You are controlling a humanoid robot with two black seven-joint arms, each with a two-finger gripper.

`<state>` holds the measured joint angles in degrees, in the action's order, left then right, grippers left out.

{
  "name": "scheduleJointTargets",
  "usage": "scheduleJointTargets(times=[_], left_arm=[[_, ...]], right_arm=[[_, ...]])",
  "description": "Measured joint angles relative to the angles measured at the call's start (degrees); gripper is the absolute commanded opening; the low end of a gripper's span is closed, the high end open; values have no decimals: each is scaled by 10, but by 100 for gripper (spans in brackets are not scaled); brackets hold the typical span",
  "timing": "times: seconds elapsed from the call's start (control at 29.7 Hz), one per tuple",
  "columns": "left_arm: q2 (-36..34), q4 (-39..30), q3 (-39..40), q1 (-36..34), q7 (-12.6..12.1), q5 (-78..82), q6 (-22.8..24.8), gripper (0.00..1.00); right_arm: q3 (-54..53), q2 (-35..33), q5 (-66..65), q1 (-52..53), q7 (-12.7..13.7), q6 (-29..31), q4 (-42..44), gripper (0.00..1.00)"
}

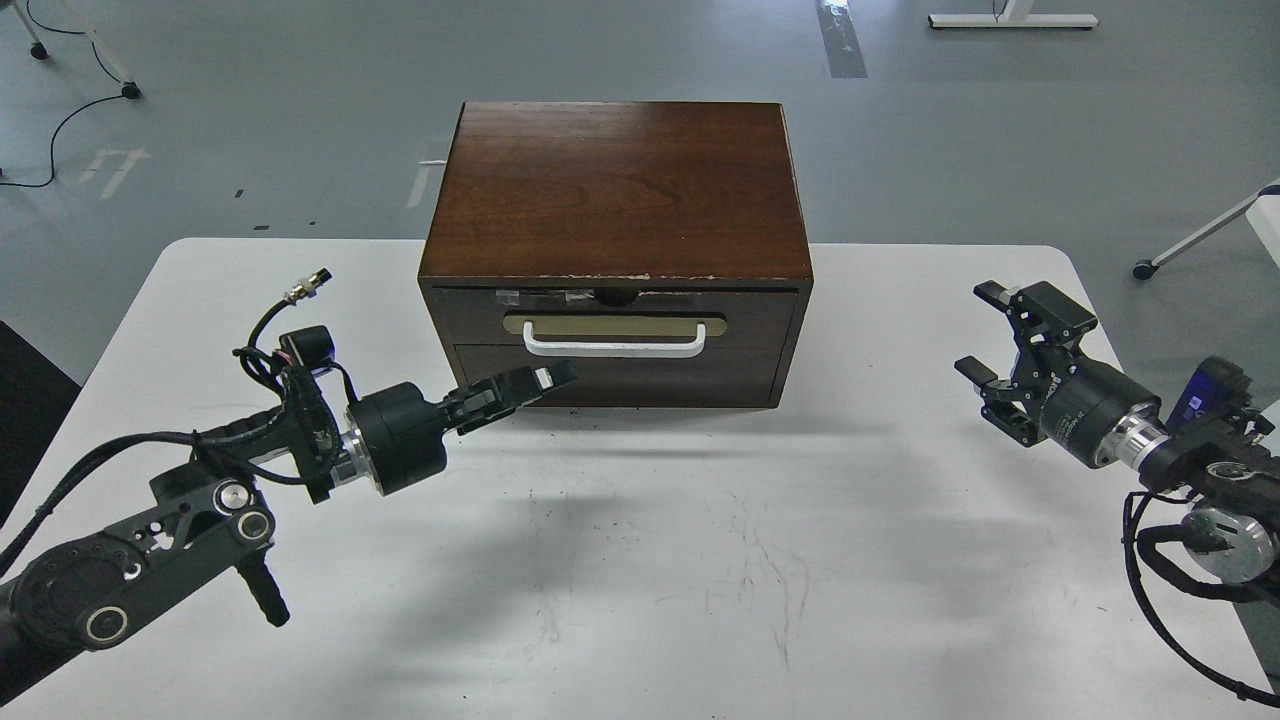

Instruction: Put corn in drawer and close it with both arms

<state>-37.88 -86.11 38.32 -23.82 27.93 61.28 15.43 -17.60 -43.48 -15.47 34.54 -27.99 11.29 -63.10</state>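
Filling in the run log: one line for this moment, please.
drawer: shut | corn: not visible | left gripper: jaws shut, empty, near handle | right gripper: jaws open, empty

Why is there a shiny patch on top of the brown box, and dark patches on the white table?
Head view: overhead light glares pale on the wooden box top; soft blurry shadows of the box and the left gripper fall on the table; everything looks sharp.
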Motion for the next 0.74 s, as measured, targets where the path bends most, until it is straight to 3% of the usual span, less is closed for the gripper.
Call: scheduleJointTargets(times=[0.27,0.51,0.64,0.74], left_arm=[[-14,-7,81,13,1,-229,-8,100],[-3,5,161,102,1,-350,-30,100],[15,9,200,168,0,-357,-9,100],[36,17,230,202,-20,-357,21,100]], right_arm=[[-56,27,0,0,0,-2,7,100],[-78,76,0,0,0,-20,34,100],[-81,92,19,-1,0,-23,34,100],[-82,102,47,-1,0,-23,34,100]])
